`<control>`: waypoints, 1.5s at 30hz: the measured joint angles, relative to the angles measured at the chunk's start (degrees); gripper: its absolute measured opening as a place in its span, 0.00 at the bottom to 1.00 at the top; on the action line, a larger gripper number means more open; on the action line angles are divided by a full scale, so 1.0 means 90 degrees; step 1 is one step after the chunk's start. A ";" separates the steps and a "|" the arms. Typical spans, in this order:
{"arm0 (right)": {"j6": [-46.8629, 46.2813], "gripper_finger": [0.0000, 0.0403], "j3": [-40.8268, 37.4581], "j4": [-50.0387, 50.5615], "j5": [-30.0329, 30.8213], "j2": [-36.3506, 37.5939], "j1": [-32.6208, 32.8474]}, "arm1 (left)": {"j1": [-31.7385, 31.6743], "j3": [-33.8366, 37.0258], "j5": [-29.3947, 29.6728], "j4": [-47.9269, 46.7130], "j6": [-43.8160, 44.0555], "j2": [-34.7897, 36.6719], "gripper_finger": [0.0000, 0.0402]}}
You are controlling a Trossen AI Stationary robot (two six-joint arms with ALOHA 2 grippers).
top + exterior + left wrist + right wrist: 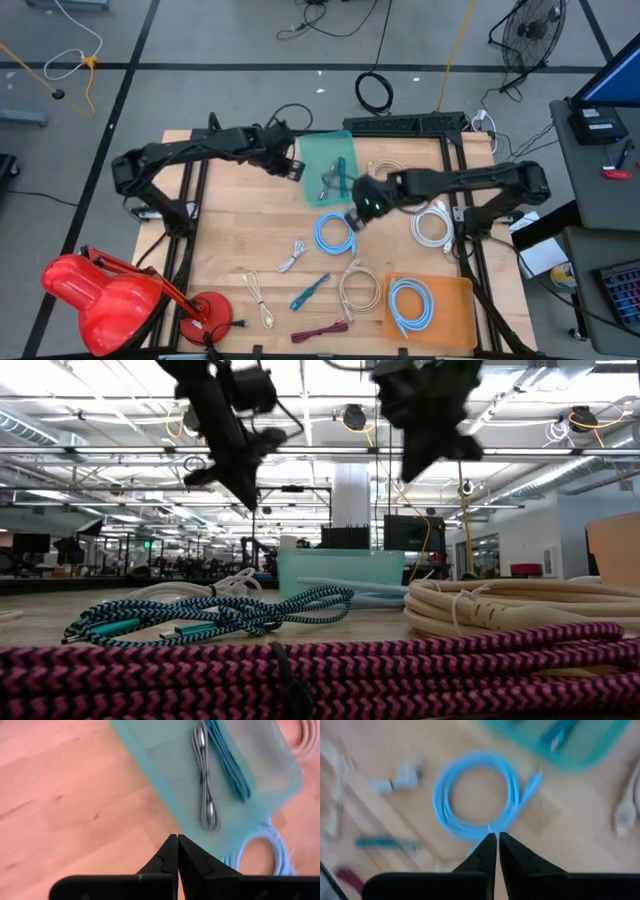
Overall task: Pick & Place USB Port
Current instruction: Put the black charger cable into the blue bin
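Both arms are raised above the wooden table [220,230], neither carrying anything. The left end effector [293,165] hangs over the left edge of the teal tray [312,152]; its own wrist view shows the fingers [170,855] pressed together with nothing between them. The right end effector [357,217] hovers just beside the light-blue coiled cable [334,234], at its upper right, and is likewise closed and empty, the fingertips [492,847] meeting above the coil's rim in the wrist view.

Task items: the tray already holds a grey braided USB cable [205,785] and a teal cable [227,760], lying side by side. Loose cables remain on the table: a small white one [291,256], a teal one [309,291], a cream coil [357,285], a magenta one [320,331], and a white coil [432,224] under the right arm. A second light-blue coil [410,303] sits on the orange tray [455,330] (probably sorted by type, though this cannot be confirmed).

Judged step: between placements, the next pick most likely being the light-blue coil under the right arm.

Risks:
- Descending with the fingers closed would push the coil rather than grip it; they must open first.
- Grasping a single loop could let the coil unwind and drag over the tray edge.
- The two end effectors are near each other around the teal tray, so a simultaneous reach there could bring the arms into collision.
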State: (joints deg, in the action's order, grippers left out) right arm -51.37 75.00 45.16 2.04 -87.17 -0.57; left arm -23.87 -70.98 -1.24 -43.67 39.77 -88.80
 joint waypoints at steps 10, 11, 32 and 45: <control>-0.0096 0.00 -0.0007 -0.0851 -0.0153 -0.0481 -0.1448 | 0.1193 -0.0007 0.0870 -0.0882 0.0031 0.0869 0.01; -0.0148 0.00 0.0059 -0.0939 -0.0243 -0.0622 -0.1537 | 0.1280 -0.0007 0.0921 -0.0983 -0.0014 0.0914 0.00; 0.0487 0.00 0.3011 0.1288 0.0044 -0.3446 -0.1962 | 0.2057 0.1494 0.1400 -0.1413 0.0046 0.1791 0.00; 0.0620 0.00 0.3016 0.0864 0.0616 -0.3469 -0.2282 | 0.2085 0.2412 0.1118 -0.0987 0.0719 0.2759 0.00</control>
State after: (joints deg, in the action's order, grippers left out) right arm -45.80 102.15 52.93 7.59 -118.39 -21.10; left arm -5.10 -49.28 8.82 -52.55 46.24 -63.97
